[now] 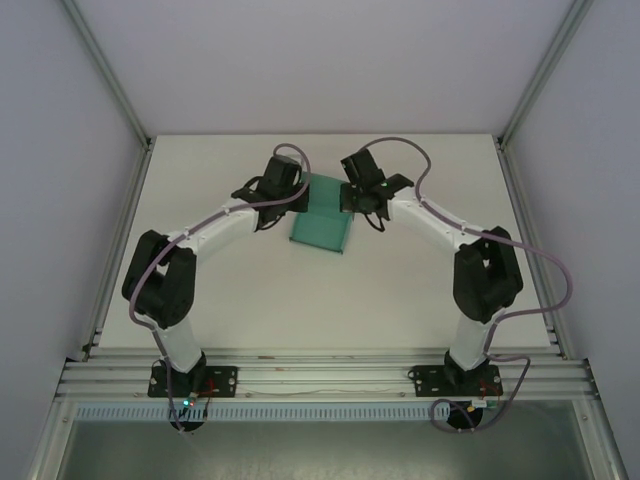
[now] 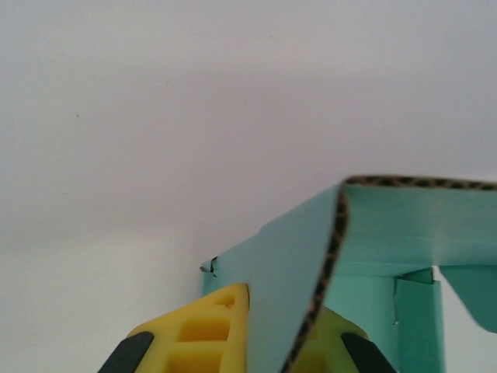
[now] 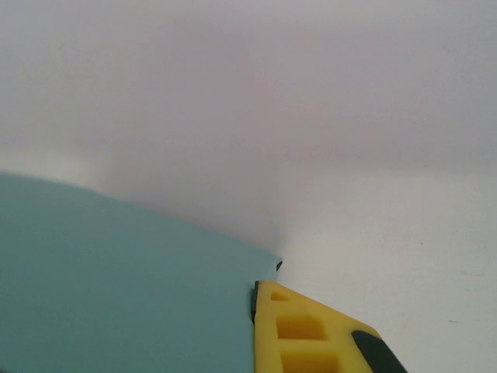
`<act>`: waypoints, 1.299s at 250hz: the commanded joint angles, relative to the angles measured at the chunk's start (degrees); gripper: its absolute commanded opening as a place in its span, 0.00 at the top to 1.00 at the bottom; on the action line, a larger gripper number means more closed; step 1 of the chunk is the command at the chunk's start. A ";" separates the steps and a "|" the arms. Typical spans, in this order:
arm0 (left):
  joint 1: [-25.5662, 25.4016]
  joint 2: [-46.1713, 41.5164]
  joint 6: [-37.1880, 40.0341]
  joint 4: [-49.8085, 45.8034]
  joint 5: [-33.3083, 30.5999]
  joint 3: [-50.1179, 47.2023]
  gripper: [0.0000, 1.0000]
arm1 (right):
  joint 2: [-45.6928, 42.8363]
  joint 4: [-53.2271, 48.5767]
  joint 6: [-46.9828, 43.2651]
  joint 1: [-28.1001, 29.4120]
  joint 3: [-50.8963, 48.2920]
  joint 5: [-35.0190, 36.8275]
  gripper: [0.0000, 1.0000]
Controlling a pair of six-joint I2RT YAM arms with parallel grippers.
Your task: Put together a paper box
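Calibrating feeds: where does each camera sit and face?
Top external: overhead behind the bases, facing down at the table; left arm and right arm show.
Left wrist: on its arm, looking along the left pincer, clamped on the paper box.
Right wrist: on its arm, looking along the right pincer, one finger showing.
Shared: the paper box, all three.

No writing, label or number is legible anywhere. The paper box [image 1: 320,228] shows only plain teal faces.

A robot lab test booth: a bare white counter [image 1: 330,300] walled by plain panels [image 1: 60,150] on aluminium framing [image 1: 320,372].
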 commanded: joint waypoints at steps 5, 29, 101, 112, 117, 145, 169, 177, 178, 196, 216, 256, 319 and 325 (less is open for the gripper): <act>-2.70 1.85 -7.22 2.75 0.10 -2.21 1.00 | 0.67 13.21 15.96 1.06 -1.32 5.78 0.96; -3.42 1.47 -7.75 2.72 -1.44 -3.51 1.00 | 0.61 16.96 19.01 1.49 -2.72 6.17 0.96; -4.71 1.41 -14.01 10.22 -1.31 -8.91 1.00 | 1.93 21.38 19.94 3.17 -6.77 5.06 1.00; -4.91 1.34 -14.23 10.66 -1.74 -9.78 1.00 | 1.34 22.63 18.48 3.56 -8.14 5.34 1.00; -5.02 1.21 -14.22 11.22 -1.62 -10.38 1.00 | 1.05 23.14 17.87 3.68 -8.85 5.76 1.00; -5.87 -0.51 -13.22 15.68 -1.86 -16.45 1.00 | -1.27 28.07 12.50 4.80 -14.76 8.21 1.00; -6.94 -2.77 -11.31 21.00 -3.25 -23.72 1.00 | -3.51 33.59 7.43 5.82 -21.37 7.95 1.00; -6.96 -3.27 -11.73 22.46 -3.01 -25.69 1.00 | -3.96 35.51 6.09 6.11 -23.36 7.23 1.00; -6.96 -3.34 -11.71 22.60 -2.88 -25.88 1.00 | -4.02 35.66 6.06 6.20 -23.67 7.27 1.00; -7.09 -4.25 -11.91 24.76 -1.07 -28.31 1.00 | -4.66 39.74 4.12 6.99 -27.77 6.63 1.00; -7.05 -4.97 -11.83 25.56 0.01 -29.42 1.00 | -5.02 41.20 2.66 8.07 -30.56 7.52 1.00; -7.14 -8.58 -10.75 23.46 0.71 -29.88 0.74 | -5.92 42.86 1.38 9.11 -34.46 9.00 1.00; -7.14 -18.02 -9.61 12.63 0.05 -28.02 0.01 | -7.07 43.76 -2.59 9.65 -38.02 8.19 1.00; -7.10 -19.01 -9.50 10.73 -0.19 -27.57 0.00 | -7.16 43.77 -2.79 9.76 -38.25 8.29 1.00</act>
